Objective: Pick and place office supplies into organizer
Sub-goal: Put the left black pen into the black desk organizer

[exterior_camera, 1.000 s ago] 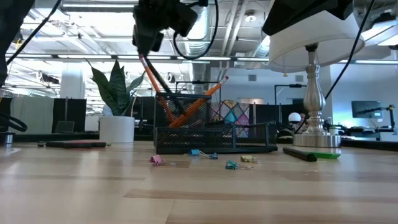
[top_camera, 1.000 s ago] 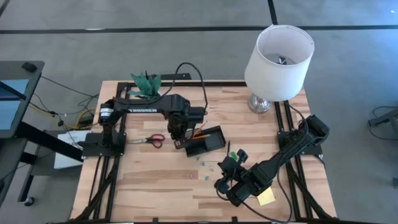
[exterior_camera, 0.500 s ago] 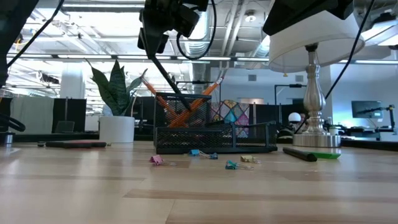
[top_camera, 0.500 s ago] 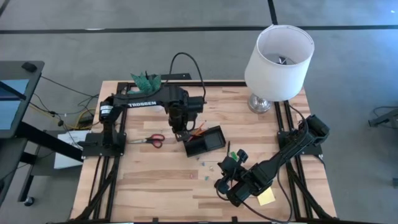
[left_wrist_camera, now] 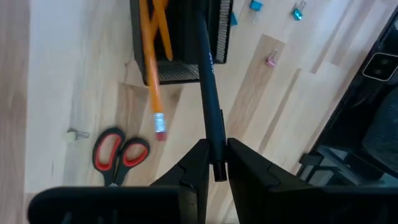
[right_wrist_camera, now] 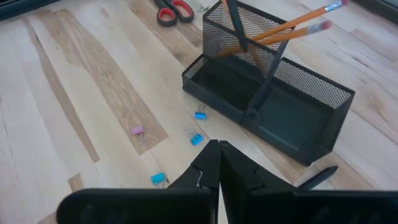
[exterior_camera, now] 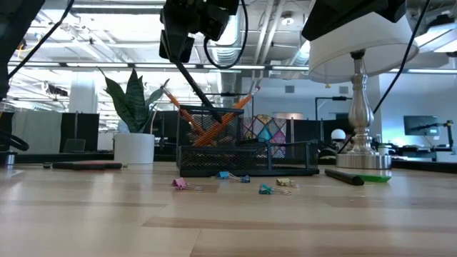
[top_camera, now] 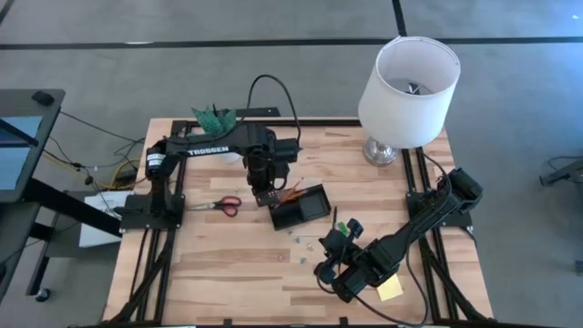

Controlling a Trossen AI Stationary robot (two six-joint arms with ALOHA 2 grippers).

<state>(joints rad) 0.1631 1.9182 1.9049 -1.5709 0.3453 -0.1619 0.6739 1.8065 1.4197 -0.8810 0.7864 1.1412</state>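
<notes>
Black pen (left_wrist_camera: 208, 93) is pinched at its upper end by the left gripper (left_wrist_camera: 214, 163), fingers narrow and closed on the barrel. Pen's long axis runs steeply down from the fingers, slanted, with the lower tip already inside the tall mesh cup of the organizer (top_camera: 301, 206) at its left end. In the low view the pen (exterior_camera: 200, 93) leans from the gripper (exterior_camera: 178, 44) above left down to the right into the cup. Two orange pencils (right_wrist_camera: 292, 23) already stand in that same cup, crossed, erasers up. So the pen lies straight below the fingers, tip in the compartment; likely next move is just opening the fingers and letting it drop against the pencils.

Red-handled scissors (top_camera: 219, 204) lie flat on the table left of the organizer, near the left arm. Small binder clips (right_wrist_camera: 196, 139) are scattered on the wood just near of the organizer, between it and the right gripper (right_wrist_camera: 217, 163). Right gripper sits well above the near right of the table, fingers pressed together, holding nothing. Yellow sticky-note pad (top_camera: 390, 289) lies beside the right arm, well apart from the organizer. Left arm is clearly nearer the cup.
</notes>
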